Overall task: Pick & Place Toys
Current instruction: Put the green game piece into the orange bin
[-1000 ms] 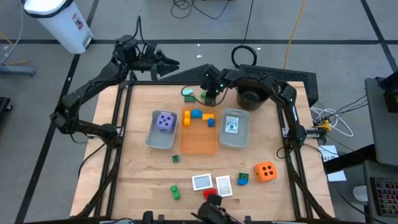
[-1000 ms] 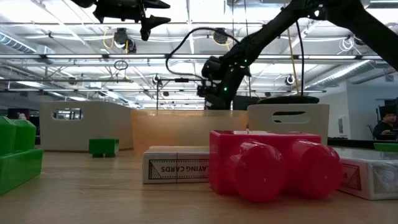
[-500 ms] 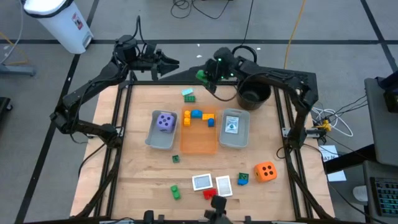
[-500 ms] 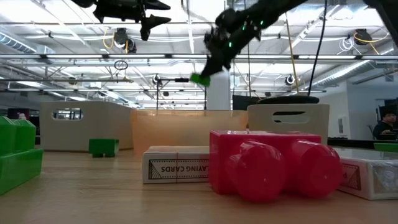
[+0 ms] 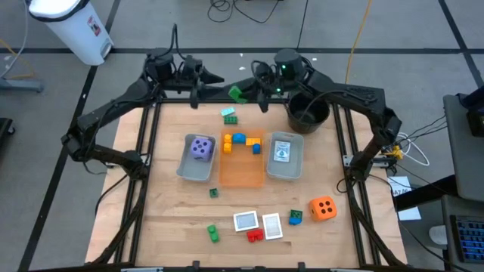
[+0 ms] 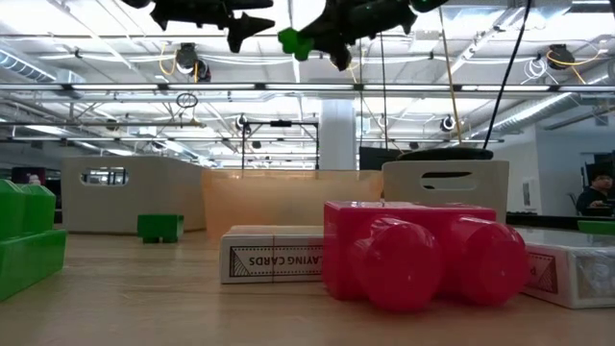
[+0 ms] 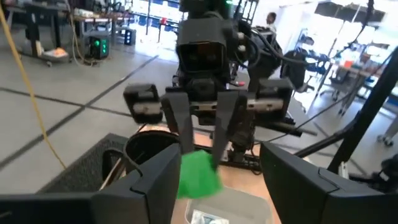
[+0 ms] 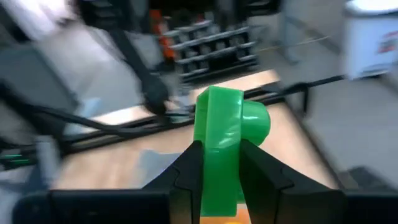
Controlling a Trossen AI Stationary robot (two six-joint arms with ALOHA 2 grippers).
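My right gripper (image 5: 245, 92) is shut on a green brick (image 5: 235, 93) high above the table's far edge; the brick also shows in the low view (image 6: 290, 40) and in the left wrist view (image 7: 198, 175). My left gripper (image 5: 209, 79) is open and empty. It hangs at about the same height, just left of the brick, facing it. A purple die (image 5: 201, 148) lies in the left grey tray (image 5: 186, 168). Several bricks lie in the orange tray (image 5: 242, 175). An orange die (image 5: 324, 208), cards (image 5: 246, 221) and more bricks lie on the table. My right gripper pinches the green brick by its two flat sides (image 8: 217, 155) between its two fingers. The fingers are about level and point toward the table's left. The brick sticks out past the fingertips (image 8: 191, 163), one round stud to the side, lifted clear of everything.
A black bucket (image 5: 308, 115) stands at the far right, behind the right grey tray (image 5: 287, 168) that holds a card. Two small bricks (image 5: 228, 115) lie near the far edge. A red brick (image 5: 255, 235) and green bricks (image 5: 213, 233) lie near the front edge.
My right gripper has risen from the table near the far edge with the green brick, gone toward the far side, and tipped from pointing down to level. The brick is lifted high and clear. My left gripper has edged toward the right, closer to the brick.
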